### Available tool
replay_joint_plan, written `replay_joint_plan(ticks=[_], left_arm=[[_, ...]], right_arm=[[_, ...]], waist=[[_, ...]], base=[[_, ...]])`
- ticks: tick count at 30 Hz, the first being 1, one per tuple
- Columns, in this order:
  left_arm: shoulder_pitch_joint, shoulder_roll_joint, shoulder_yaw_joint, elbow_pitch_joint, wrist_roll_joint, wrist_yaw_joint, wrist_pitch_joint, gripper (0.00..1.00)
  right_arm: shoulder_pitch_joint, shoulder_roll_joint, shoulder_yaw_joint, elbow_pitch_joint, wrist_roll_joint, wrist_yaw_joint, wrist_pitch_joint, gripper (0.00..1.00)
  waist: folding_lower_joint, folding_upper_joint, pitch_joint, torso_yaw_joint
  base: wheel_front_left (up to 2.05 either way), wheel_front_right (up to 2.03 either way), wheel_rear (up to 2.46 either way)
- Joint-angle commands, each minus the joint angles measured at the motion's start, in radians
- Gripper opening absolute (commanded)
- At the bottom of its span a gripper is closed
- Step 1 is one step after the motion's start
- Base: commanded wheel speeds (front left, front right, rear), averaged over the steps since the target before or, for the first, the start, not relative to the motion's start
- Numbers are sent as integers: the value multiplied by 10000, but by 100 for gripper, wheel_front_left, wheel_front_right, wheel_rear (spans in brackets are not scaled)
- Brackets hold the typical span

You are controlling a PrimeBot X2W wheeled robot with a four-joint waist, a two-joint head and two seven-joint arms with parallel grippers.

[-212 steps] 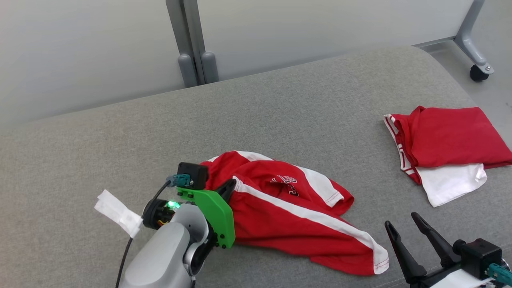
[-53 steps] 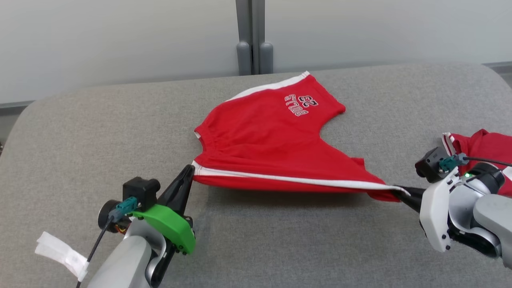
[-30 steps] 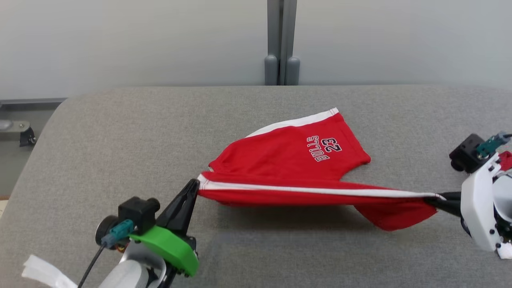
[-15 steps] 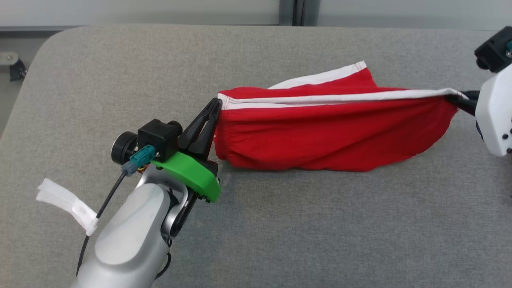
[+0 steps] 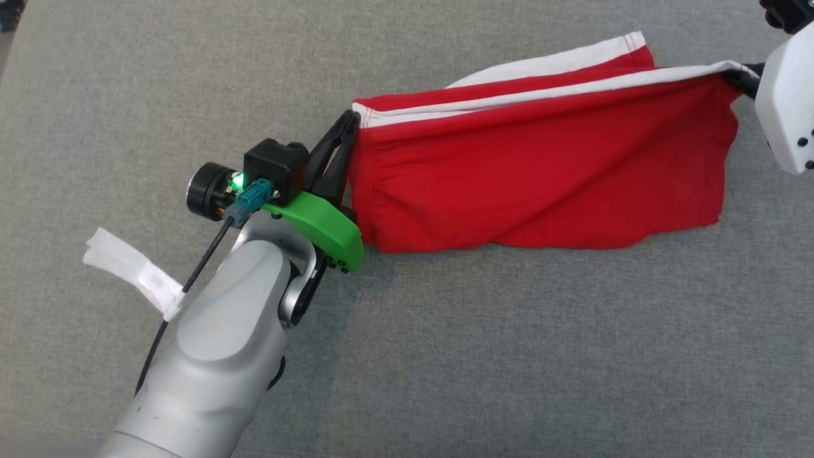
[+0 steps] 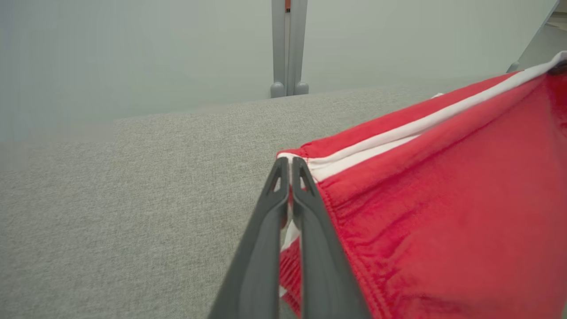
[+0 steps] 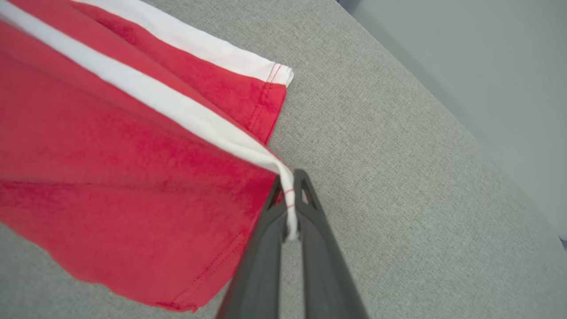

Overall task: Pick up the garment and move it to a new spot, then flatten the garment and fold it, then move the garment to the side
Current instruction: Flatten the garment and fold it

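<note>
Head view, nearest me: the pale left forearm point(image 5: 216, 356) reaches up across the grey table point(image 5: 509, 356). Its left end effector point(image 5: 345, 127) is pinched fully closed on the waistband corner of the garment point(image 5: 540, 165), a pair of red shorts, just where the white side stripe point(image 5: 540, 89) begins. From the left wrist, the two dark fingers meet with a sliver of white and red cloth nipped between them.

The stripe runs taut across to the right end effector point(image 5: 734, 76), also closed tight. The right wrist view shows the hem end of the stripe caught between its fingers. So the shorts are strung between the two by their upper edge. The front layer hangs like a curtain, and its lower edge looks to rest on the table. Beyond it, the other leg with its white-edged hem point(image 5: 626, 43) lies on the table top.

I'd judge the cloth light, soft and limp, with no stiffness of its own, so it will sag and crease wherever it isn't tensioned. The seamed corners at waistband and hem are the sensible holds, since the fabric is doubled there. The right-hand bite takes only a thin edge, so a hard tug might slip it.

Farthest off, a grey post point(image 6: 288, 48) stands behind the table.
</note>
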Motion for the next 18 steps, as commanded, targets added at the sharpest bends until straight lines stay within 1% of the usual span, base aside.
replay_joint_plan(ticks=[1,6,11,16,18], left_arm=[[-258,-49,13,116,98,-29,-104,0],[-612,-251,-4,512,129,-70,-265,0],[-853,-375,20,758,166,11,-348,0],[-999,-468,64,917,189,-4,-406,0],[-1013,-512,67,983,193,-9,-406,0]], right_arm=[[-298,11,158,157,-92,-24,-146,0],[-984,117,834,623,-217,-24,-630,0],[-1527,236,1460,1018,-145,-24,-1243,0],[-1896,310,1826,1360,-276,-24,-1852,0],[-1956,373,1892,1602,-126,-24,-2131,0]], waist=[[0,0,467,233],[0,0,710,339],[0,0,848,430],[0,0,925,495],[0,0,934,523]], base=[[0,0,0],[0,0,0],[0,0,0],[0,0,0],[0,0,0]])
